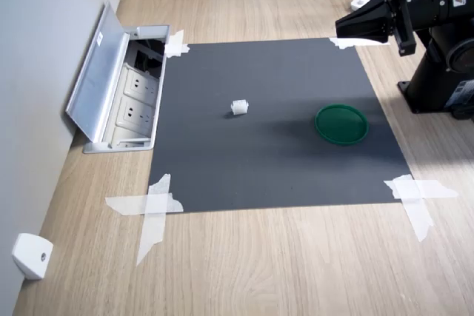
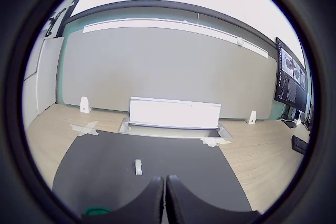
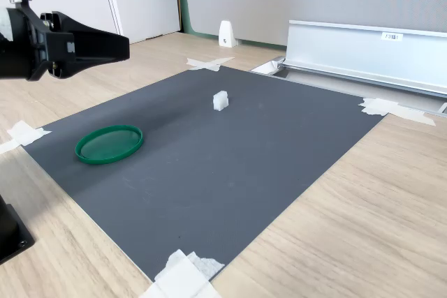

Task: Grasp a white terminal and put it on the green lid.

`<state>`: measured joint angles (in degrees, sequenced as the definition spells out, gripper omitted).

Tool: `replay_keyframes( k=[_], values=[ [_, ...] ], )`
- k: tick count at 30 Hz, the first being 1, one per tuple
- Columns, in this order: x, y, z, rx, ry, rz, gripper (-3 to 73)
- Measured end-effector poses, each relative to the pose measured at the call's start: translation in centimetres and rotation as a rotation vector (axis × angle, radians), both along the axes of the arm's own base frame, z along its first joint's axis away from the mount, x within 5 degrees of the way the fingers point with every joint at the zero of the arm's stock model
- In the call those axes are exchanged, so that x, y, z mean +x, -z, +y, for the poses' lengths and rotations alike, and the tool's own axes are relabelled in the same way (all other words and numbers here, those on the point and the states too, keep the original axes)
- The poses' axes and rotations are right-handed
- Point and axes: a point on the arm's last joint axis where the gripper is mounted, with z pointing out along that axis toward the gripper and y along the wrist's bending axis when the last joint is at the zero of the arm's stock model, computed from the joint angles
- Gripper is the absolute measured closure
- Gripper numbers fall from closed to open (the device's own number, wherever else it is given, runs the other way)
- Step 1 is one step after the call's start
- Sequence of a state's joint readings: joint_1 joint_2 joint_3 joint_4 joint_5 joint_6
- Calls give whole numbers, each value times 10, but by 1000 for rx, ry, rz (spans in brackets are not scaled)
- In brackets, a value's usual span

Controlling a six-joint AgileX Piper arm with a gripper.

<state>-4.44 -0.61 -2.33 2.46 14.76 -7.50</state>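
Observation:
A tiny white terminal (image 1: 238, 107) (image 3: 221, 100) (image 2: 138, 167) stands on the dark grey mat, near its middle. The green lid (image 1: 341, 123) (image 3: 110, 144) lies flat on the mat, apart from the terminal; only a sliver of its rim (image 2: 97, 212) shows in the wrist view. My gripper (image 1: 342, 28) (image 3: 124, 45) (image 2: 165, 195) hovers high above the mat near the lid's side, well away from the terminal. Its black fingers are pressed together with nothing between them.
The dark grey mat (image 1: 274, 160) is taped to a wooden table at its corners. An open floor socket box with a silver flap (image 1: 100, 79) (image 3: 363, 50) sits along the mat's far edge by the wall. White wedges (image 1: 31, 255) (image 3: 226, 34) stand near the wall. The arm's base (image 1: 444, 86) stands beside the mat.

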Motion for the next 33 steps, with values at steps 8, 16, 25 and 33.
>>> replay_keyframes(
  k=[8,16,25,33],
  values=[
    [0,0,0,0,0,0,704],
    [0,0,0,0,0,0,704],
    [0,0,0,0,-2,1,704],
    [14,-22,-1,9,-4,125,704]
  ],
)
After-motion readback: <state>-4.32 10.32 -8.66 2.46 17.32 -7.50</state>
